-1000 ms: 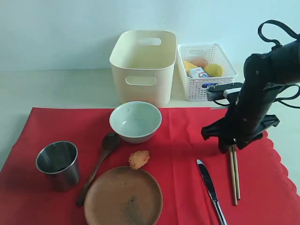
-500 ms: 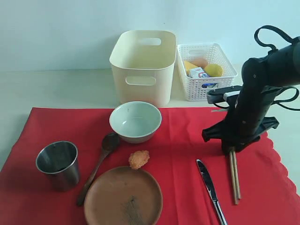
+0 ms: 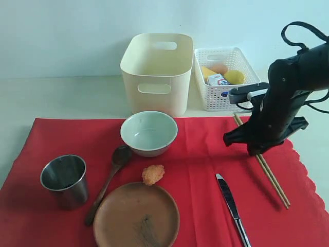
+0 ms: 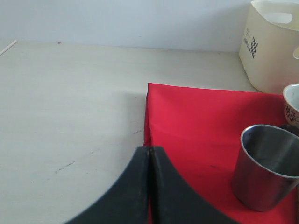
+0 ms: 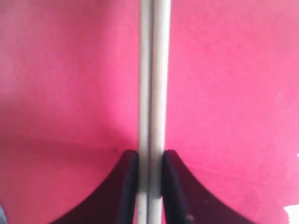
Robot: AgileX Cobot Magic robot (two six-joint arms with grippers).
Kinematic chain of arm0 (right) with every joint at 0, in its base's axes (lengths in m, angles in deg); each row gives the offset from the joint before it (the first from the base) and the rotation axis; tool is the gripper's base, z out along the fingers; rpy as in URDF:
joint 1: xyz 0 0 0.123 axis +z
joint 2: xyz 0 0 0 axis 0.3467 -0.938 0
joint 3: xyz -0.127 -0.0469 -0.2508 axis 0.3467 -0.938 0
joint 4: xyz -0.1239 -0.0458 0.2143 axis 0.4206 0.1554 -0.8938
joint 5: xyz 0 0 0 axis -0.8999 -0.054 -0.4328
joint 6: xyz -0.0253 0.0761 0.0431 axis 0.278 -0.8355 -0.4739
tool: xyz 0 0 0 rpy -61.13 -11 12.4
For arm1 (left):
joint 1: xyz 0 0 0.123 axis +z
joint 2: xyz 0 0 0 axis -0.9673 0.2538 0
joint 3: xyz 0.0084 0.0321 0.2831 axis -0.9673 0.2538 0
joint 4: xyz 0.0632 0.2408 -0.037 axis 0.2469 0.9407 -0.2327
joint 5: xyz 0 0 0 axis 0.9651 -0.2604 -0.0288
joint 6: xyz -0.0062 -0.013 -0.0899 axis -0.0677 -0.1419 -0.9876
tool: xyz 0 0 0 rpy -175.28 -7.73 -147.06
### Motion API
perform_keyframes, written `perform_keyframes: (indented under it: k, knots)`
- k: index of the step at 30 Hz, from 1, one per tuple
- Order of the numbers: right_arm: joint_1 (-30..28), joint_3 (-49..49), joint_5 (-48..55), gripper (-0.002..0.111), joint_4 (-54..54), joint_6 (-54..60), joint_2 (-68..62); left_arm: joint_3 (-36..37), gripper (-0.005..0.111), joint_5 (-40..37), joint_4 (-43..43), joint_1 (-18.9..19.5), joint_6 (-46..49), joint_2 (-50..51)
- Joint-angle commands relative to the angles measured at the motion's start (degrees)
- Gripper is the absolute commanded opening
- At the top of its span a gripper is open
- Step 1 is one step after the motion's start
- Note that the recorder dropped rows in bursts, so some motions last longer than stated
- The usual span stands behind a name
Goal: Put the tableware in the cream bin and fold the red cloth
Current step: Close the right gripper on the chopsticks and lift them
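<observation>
A pale tabletop (image 3: 67, 98) before a plain light wall (image 3: 61, 36), with the red cloth (image 3: 200, 154) spread across its near half.

My right gripper (image 5: 150, 157) is clamped on a pair of chopsticks (image 3: 272, 180). One black finger presses each side of the two sticks, which lie side by side over the cloth. The sticks run out on a slant past both sides of this gripper. I cannot tell whether they are clear of the fabric.

A table knife (image 3: 230, 203) lies on the cloth near this gripper, to its left. Farther left are the pale green bowl (image 3: 149, 133), upright and empty, a fried nugget (image 3: 152, 175), and the round brown plate (image 3: 123, 211). The dark wooden spoon (image 3: 108, 182) lies along the plate's far-left edge.

The cream bin (image 3: 154, 105) stands off the cloth, beyond the bowl and well apart from my right gripper. The white lattice basket (image 3: 226, 98), holding yellow and orange food and a small carton, sits just beside the bin and nearer to this gripper.

My left gripper (image 4: 150, 154) is pinched together, fingertips touching, with nothing between them. It is at the cloth's left edge, near a corner. The shiny steel cup (image 4: 264, 172) stands upright on the cloth close to its right.
</observation>
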Motion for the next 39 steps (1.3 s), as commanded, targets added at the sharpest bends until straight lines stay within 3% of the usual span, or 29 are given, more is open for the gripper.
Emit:
perform_keyframes:
  k: [1, 39]
  knots:
    - [-0.2, -0.2, -0.9, 0.0, 0.0, 1.1, 4.3, 0.1, 0.0, 0.6, -0.4, 0.1, -0.2, -0.4]
    - [-0.2, -0.3, -0.3, 0.0, -2.8, 4.0, 7.8, 0.1, 0.0, 0.6, -0.4, 0.1, -0.2, -0.4]
